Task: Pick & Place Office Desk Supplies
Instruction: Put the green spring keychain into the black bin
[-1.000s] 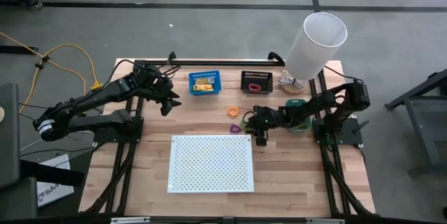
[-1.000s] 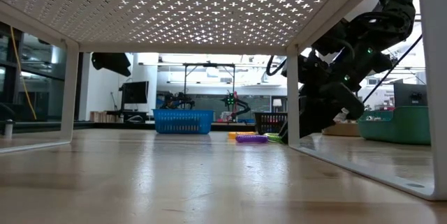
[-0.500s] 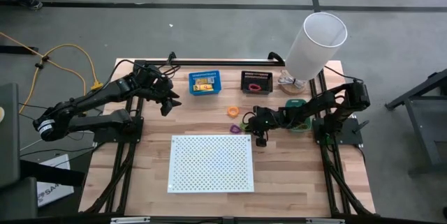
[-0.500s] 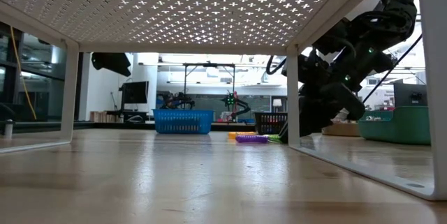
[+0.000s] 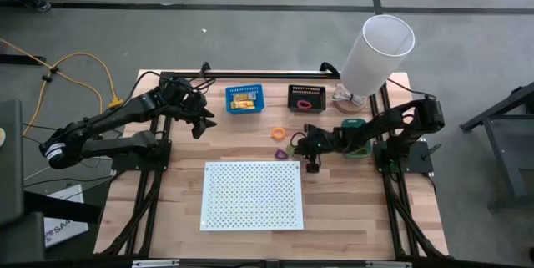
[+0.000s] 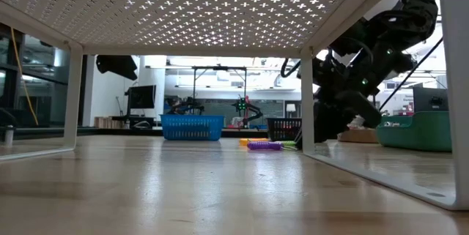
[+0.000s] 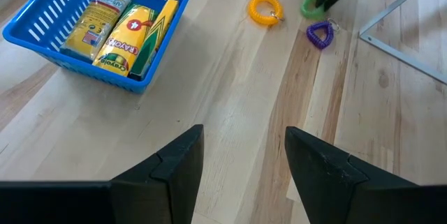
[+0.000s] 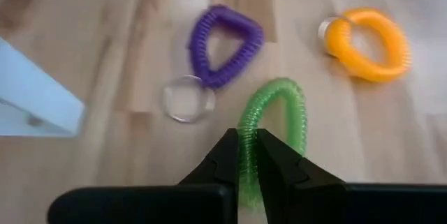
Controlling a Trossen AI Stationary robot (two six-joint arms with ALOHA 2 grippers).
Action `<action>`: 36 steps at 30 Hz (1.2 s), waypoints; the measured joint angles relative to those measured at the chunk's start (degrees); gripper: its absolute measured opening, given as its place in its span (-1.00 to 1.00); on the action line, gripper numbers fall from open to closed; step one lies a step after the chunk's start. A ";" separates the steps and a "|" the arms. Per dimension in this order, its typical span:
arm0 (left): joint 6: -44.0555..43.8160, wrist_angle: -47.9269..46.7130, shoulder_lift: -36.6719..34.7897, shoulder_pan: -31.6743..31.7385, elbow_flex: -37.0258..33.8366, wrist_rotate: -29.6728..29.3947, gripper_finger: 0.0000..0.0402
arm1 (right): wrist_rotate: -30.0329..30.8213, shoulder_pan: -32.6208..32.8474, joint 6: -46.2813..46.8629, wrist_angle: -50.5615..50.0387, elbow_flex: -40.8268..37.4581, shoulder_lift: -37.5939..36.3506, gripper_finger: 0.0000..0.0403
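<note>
Wooden worktop [image 5: 350,209]: right gripper [image 8: 248,155] pinches green loop [image 8: 271,123] beside purple loop [image 8: 222,44]; left gripper [image 7: 243,155] released, near blue bin [image 7: 63,42].

The right hand [image 5: 299,142] has moved a little. In the high view it sits at almost the same spot as before. In the low view it is still down at the tabletop [image 6: 220,184]. Its fingers [image 8: 230,155] pinch the green loop [image 8: 269,123], which has come along with it.
</note>
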 joint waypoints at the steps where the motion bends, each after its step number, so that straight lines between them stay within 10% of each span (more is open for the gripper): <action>1: 0.01 0.00 0.00 -0.02 0.00 0.02 -0.03 | 0.50 -0.03 -0.50 -0.17 -0.08 -0.53 -0.89; 36: 0.00 0.20 0.01 -0.01 0.00 0.02 -0.03 | 18.40 -9.90 -9.01 1.66 0.08 -12.68 -0.89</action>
